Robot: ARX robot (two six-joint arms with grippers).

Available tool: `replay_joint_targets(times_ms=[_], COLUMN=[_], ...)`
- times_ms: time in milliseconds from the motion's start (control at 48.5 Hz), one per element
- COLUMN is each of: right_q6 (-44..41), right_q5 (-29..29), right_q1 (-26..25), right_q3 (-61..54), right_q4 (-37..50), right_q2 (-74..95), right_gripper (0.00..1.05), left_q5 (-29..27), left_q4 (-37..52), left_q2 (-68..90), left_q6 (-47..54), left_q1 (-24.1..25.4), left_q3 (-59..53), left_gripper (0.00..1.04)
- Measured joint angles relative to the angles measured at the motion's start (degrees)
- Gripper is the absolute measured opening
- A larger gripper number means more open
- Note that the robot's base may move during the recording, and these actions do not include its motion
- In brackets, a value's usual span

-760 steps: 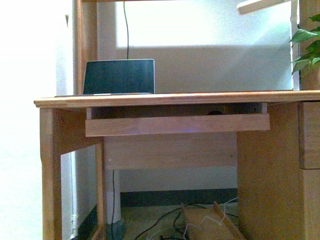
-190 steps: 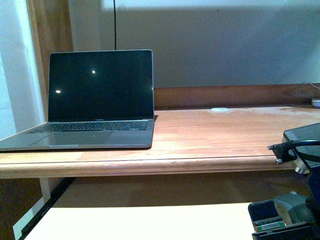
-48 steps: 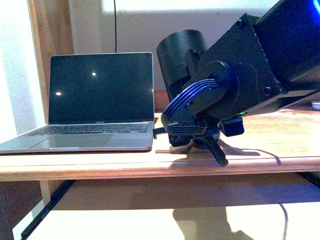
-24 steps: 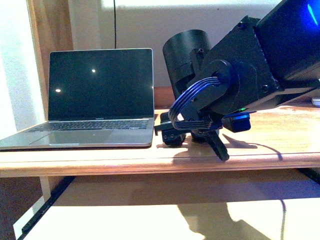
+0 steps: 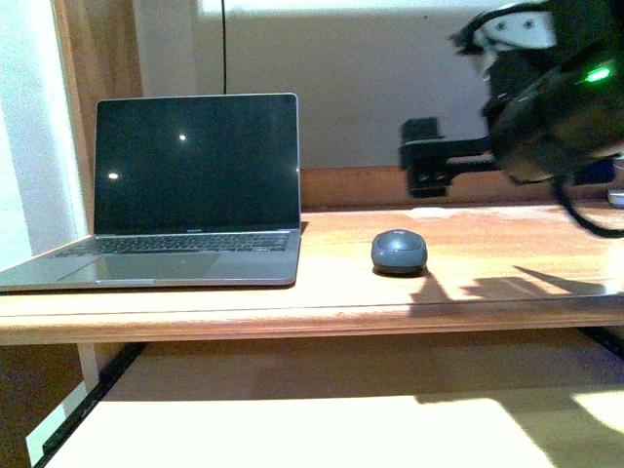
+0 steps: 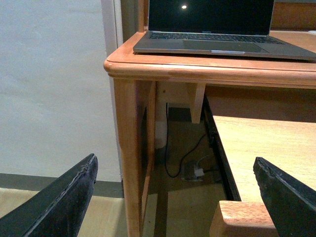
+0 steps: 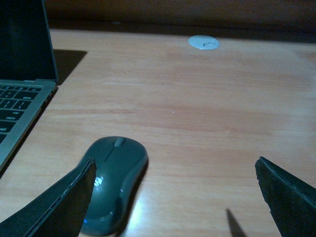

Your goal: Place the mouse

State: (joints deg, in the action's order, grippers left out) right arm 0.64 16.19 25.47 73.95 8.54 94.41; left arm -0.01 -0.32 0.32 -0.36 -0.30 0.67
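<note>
Fingers (image 7: 59,207) on the R gripper (image 7: 175,165) are spread wide and gripping nothing. On the wrist cam the mouse (image 7: 111,182) shows beside one of them, lying on the desk (image 7: 207,113) w/ bare wood between it and the other finger.

Front cam now: the mouse (image 5: 399,252) sits flat on the desk (image 5: 507,283), a bit right of frame centre. It's just beside the laptop (image 5: 195,175) but apart from it, a strip of wood between them. The R gripper (image 5: 421,158) hangs above the desktop in the upper right of frame, higher than the mouse and off it. The laptop's open, screen dark, taking up the left half of frame.

We also pick up a small white disc (image 7: 203,43) lying flat further back on the desk, well apart from the mouse.

Containers: we see one, the pull-out tray (image 5: 292,429) under the desktop. It sticks out toward us across the bottom of frame, its pale board sunlit.

Over to the L wrist cam: the L gripper (image 6: 175,160) is low down by the desk's corner leg (image 6: 131,148). Its fingers (image 6: 64,197) are wide apart too, holding nothing. The pull-out tray (image 6: 256,143) shows below the laptop (image 6: 212,29).
</note>
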Motion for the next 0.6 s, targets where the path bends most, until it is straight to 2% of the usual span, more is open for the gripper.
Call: replay_joint_targets(times_ms=[144, 206, 454, 598], right_q6=[-2.51, -4.57, -14.78, -22.21], right_q5=[-16.85, -25.75, -57.77, -73.68], right_q1=[-10.1, -15.69, -37.7, -49.27], right_q3=[-10.99, -15.98, -30.34, -35.39], right_q4=[-0.39, -0.79, -2.12, -6.36], right_q2=[-11.5, -14.91, -19.17, -21.14], right_gripper=[0.97, 0.97, 0.97, 0.97], left_q5=[0.0, 0.0, 0.0, -0.02], left_q4=[0.0, 0.0, 0.0, 0.0], left_q2=[0.0, 0.0, 0.0, 0.0], left_q6=[0.0, 0.0, 0.0, 0.0], left_q1=[0.0, 0.0, 0.0, 0.0], left_q3=[0.0, 0.0, 0.0, 0.0], left_gripper=[0.97, 0.97, 0.97, 0.97])
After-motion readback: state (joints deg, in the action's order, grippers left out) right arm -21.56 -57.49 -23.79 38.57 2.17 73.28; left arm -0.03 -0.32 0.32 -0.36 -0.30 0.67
